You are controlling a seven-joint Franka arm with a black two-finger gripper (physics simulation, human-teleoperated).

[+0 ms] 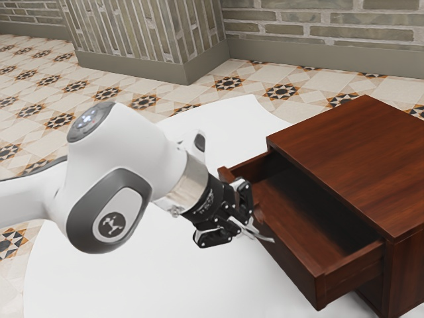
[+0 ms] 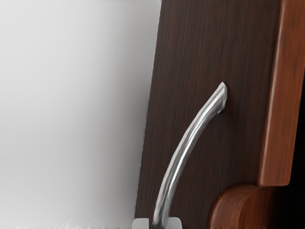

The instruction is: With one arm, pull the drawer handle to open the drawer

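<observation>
Exterior view: claw (image 1: 245,222) looks clamped on the drawer handle (image 1: 264,234), its bar lying along the front of the drawer (image 1: 298,218), which is already well out of the cabinet (image 1: 371,159), so I'd pull toward the exterior view's lower left.

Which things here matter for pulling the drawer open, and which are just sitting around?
For the job: gripper, drawer handle, drawer, cabinet.
Just there: white table, tiled floor, brick wall.
</observation>
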